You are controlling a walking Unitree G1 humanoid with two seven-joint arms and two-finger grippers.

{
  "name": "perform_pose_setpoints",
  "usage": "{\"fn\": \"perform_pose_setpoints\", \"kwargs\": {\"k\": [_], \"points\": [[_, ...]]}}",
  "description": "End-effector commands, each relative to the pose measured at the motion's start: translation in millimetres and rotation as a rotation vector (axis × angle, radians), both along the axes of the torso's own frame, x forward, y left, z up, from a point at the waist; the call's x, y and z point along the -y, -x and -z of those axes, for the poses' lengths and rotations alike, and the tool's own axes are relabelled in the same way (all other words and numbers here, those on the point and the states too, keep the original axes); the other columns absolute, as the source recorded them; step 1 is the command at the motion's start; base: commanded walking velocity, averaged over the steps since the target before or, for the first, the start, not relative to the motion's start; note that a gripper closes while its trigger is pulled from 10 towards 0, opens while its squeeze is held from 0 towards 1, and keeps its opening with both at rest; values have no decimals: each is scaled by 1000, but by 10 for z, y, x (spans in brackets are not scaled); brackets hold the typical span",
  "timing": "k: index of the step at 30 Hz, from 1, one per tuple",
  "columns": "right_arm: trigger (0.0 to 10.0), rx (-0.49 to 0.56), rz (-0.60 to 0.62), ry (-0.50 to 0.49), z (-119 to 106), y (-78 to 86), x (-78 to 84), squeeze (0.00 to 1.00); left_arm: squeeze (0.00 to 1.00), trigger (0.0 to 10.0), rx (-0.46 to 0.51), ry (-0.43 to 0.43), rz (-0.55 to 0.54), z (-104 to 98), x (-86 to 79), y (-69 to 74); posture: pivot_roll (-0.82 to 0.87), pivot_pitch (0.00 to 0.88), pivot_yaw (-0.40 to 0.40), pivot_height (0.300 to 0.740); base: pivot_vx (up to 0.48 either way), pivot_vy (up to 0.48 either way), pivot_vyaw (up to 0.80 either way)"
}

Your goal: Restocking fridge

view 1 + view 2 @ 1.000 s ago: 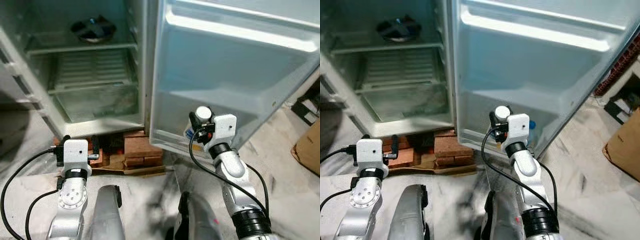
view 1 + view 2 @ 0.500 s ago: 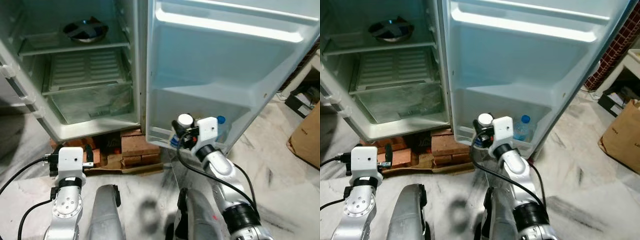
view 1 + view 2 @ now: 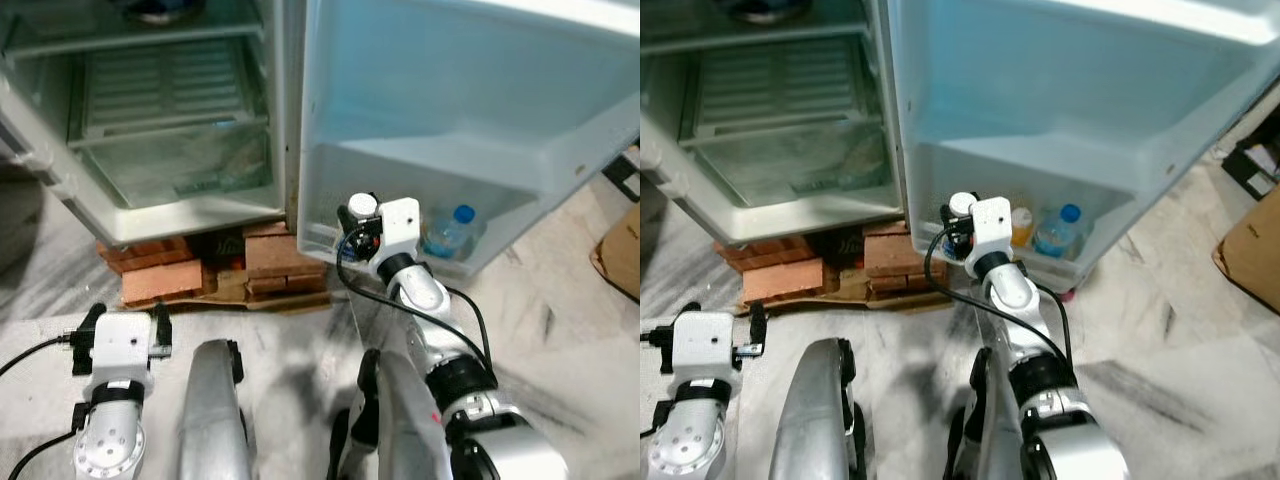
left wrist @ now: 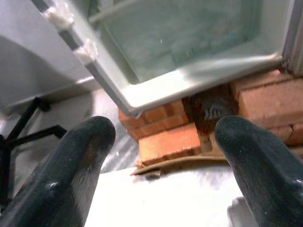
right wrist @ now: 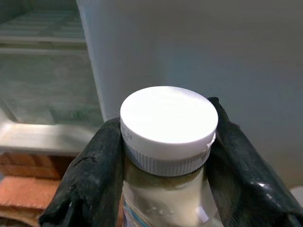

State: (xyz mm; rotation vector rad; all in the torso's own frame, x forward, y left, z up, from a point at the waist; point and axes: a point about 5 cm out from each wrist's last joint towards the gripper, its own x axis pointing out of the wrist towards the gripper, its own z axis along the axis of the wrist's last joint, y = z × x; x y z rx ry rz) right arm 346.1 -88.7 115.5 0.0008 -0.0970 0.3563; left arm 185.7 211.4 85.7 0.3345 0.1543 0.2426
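Right now I have the right gripper clamped on a bottle with a white cap, both black fingers pressed against the neck just under the cap. Through the head cameras I see that bottle held upright at the near, hinge-side corner of the fridge door's bottom shelf, right at the shelf's front rim; I cannot tell whether its base already rests on the shelf. Further along that shelf, towards the door's outer edge, stand a bottle with an orange body and, just beside it, a clear water bottle with a blue cap.

The fridge door hangs wide open on my right. Beside it the fridge cabinet is open too, with ribbed shelves and a clear crisper drawer at its bottom edge. The cabinet sits on red bricks, with more bricks under its door-side corner, on a pale marbled floor.

My left gripper hangs low and idle near the floor, fingers spread wide with nothing between them; its wrist camera looks at the cabinet's lower corner and the bricks beneath it. A brown cardboard box sits off at the far right.
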Motion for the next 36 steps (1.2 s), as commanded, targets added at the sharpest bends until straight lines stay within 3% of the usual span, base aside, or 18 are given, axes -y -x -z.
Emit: {"fn": "perform_pose_setpoints", "kwargs": {"k": [1,4,10,16,19,21,27,36], "points": [[10000,34,12,15,-29,-20,17,0,0,10000,-16,-4,-1,-33,-2,52,239,325,-83,536,0,0,0],[10000,60,24,30,-73,-54,13,0,0,10000,-21,-8,1,-58,-2,73,242,334,-85,516,0,0,0],[10000,82,20,14,-151,-104,13,0,0,10000,-16,-8,7,-85,9,54,247,315,-89,516,0,0,0],[10000,127,-41,9,-189,-45,99,0,0,10000,14,-1,29,-126,61,-56,232,281,-88,516,0,0,0],[10000,189,-16,36,-314,-34,200,0,0,10000,15,3,33,-116,72,-112,216,251,-85,516,0,0,0],[10000,223,-1,0,-427,-18,238,0,0,10000,16,6,34,-106,74,-143,209,235,-84,516,0,0,0],[10000,287,35,-80,-606,153,245,0,0,10000,51,16,56,-118,130,-302,189,155,-75,516,0,0,0],[10000,261,90,-116,-536,362,274,0,0,10000,82,16,81,-133,161,-467,168,80,-58,572,0,0,0]]}}
